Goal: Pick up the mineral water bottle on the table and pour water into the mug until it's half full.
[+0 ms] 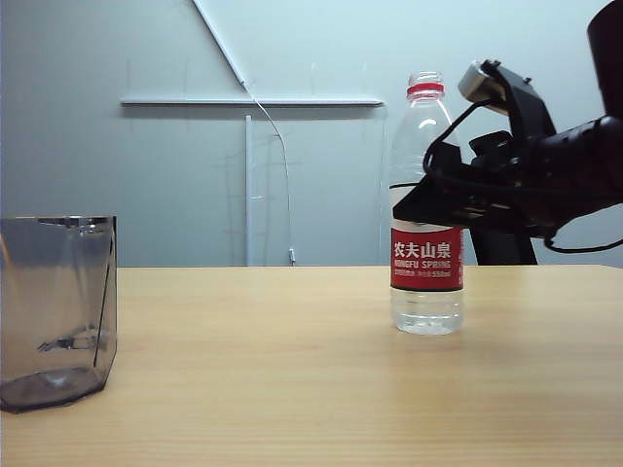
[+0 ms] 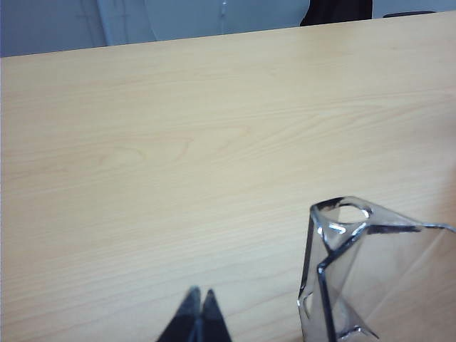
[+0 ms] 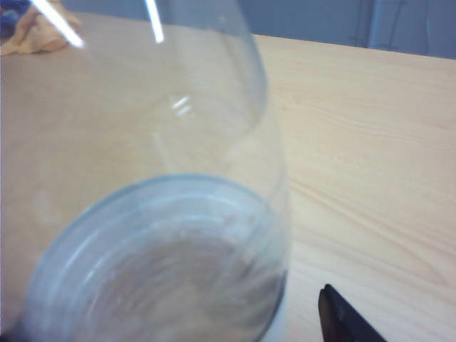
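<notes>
The mineral water bottle [image 1: 425, 258] stands upright on the table [image 1: 292, 370], right of centre, with clear water showing below its red label. My right gripper [image 1: 419, 206] is open at the bottle's mid-height, one finger crossing in front of it. In the right wrist view the bottle [image 3: 157, 235] fills the space between the jaws of the right gripper [image 3: 171, 329], and one dark fingertip [image 3: 340, 317] stands apart from its side. The smoky faceted mug [image 1: 58, 311] sits at the far left, looking empty. My left gripper [image 2: 199, 305] hovers shut over bare table just beside the mug [image 2: 377, 278].
A crumpled orange thing [image 3: 32, 32] lies on the table beyond the bottle in the right wrist view. A grey wall with a white rail [image 1: 253, 101] stands behind the table's far edge. Bare tabletop lies between mug and bottle.
</notes>
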Tool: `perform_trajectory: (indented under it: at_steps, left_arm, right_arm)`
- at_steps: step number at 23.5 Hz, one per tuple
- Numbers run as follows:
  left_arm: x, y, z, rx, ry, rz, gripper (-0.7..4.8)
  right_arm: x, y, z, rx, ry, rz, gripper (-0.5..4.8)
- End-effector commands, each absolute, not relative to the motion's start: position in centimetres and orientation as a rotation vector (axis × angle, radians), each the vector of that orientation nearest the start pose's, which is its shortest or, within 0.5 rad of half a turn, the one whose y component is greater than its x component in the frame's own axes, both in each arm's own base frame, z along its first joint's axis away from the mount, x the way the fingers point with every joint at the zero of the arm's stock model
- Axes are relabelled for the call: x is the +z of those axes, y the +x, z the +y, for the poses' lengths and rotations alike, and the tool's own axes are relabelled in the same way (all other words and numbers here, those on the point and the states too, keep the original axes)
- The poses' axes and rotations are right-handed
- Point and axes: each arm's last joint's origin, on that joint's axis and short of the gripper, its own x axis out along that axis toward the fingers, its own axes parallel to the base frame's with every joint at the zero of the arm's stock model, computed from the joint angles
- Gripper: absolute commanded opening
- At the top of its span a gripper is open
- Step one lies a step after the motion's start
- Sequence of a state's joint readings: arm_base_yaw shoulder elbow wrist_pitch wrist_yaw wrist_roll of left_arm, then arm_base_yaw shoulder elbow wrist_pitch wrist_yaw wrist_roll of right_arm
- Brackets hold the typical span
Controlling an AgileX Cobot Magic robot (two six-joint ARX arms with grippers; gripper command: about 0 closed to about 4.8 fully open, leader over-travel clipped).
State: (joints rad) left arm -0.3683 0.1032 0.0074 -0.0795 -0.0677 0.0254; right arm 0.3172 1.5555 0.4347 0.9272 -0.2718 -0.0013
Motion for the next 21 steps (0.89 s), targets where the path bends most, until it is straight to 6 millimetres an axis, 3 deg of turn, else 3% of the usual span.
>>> perform_trajectory:
  at_steps: [1, 8, 10, 11, 14, 16, 19, 21]
  left_arm:
    - [15.2, 9.6, -3.5, -0.303, 0.058, 0.161, -0.02]
    - [15.2, 9.6, -3.5, -0.302, 0.058, 0.161, -0.02]
    - [15.2, 9.6, -3.5, -0.302, 0.058, 0.160, -0.02]
    - [15.2, 9.6, -3.5, -0.302, 0.058, 0.160, -0.02]
    - [15.2, 9.6, -3.5, -0.301, 0.058, 0.160, -0.02]
    - [15.2, 9.6, -3.4, -0.292, 0.057, 0.161, -0.02]
    - [15.2, 9.8, -2.8, -0.231, 0.052, 0.162, -0.02]
    - [15.2, 10.0, -2.0, -0.152, 0.045, 0.155, -0.02]
  right_arm:
    - [15.7, 26.4, 9.5, 0.590, -0.003, 0.159, 4.79]
    - [15.6, 27.1, 10.1, 0.654, 0.029, 0.171, 4.79]
    - [15.6, 27.1, 10.1, 0.654, 0.029, 0.171, 4.33]
    - [15.6, 27.1, 10.1, 0.655, 0.029, 0.171, 3.66]
    - [15.6, 27.1, 10.1, 0.658, 0.030, 0.171, 2.47]
    - [15.7, 27.1, 10.1, 0.663, 0.031, 0.170, 2.20]
    - [15.9, 27.0, 10.1, 0.692, 0.057, 0.165, 2.19]
    - [16.8, 26.6, 10.4, 0.779, 0.060, 0.138, 1.71]
